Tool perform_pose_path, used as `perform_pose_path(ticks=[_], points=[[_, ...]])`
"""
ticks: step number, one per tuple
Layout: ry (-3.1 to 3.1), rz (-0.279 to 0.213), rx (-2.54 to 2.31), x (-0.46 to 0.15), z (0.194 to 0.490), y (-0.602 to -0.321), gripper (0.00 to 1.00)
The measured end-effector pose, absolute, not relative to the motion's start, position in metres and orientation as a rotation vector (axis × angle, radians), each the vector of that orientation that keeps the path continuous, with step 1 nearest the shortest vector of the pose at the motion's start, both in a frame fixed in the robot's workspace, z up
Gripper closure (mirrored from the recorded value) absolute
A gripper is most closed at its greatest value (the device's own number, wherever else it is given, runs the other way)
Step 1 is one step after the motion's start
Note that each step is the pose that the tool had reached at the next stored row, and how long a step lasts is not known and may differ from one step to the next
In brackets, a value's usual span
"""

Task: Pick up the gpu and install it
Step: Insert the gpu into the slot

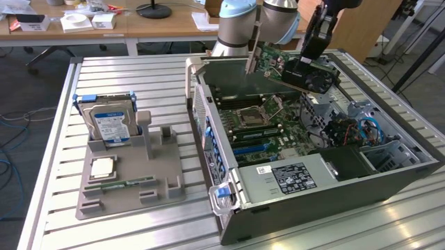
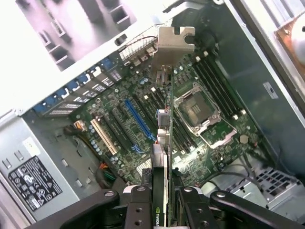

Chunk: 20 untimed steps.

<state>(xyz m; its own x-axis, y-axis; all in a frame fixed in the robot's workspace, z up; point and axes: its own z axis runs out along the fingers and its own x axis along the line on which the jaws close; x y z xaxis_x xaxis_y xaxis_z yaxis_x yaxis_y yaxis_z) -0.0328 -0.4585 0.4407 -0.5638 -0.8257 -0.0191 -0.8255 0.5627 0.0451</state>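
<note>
The gpu [image 1: 288,66] hangs tilted over the back of the open computer case [image 1: 334,203], with its green board, black cooler with fan and silver end bracket showing. My gripper [image 1: 303,61] is shut on its upper edge. In the wrist view the gpu [image 2: 169,133] appears edge-on between my fingers [image 2: 139,202], and its bracket [image 2: 174,44] points toward the case's rear wall. It floats above the motherboard [image 2: 119,129], over the area between the blue slot [image 2: 139,121] and the processor socket [image 2: 199,112], and does not touch the board.
Toward the exterior view's left a grey holder [image 1: 128,182] carries a hard drive [image 1: 108,122], a processor chip [image 1: 103,166] and a memory stick [image 1: 126,183]. A power supply [image 1: 292,177] fills the case's near corner. Cables and a drive cage [image 1: 361,130] sit toward the exterior view's right.
</note>
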Motion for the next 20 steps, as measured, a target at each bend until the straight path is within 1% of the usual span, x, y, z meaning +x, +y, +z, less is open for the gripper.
perform_pose_path(ticks=[20], points=[[-2.468, -0.074, 1.922, -0.0328, 0.4384, -0.4585, 0.74]])
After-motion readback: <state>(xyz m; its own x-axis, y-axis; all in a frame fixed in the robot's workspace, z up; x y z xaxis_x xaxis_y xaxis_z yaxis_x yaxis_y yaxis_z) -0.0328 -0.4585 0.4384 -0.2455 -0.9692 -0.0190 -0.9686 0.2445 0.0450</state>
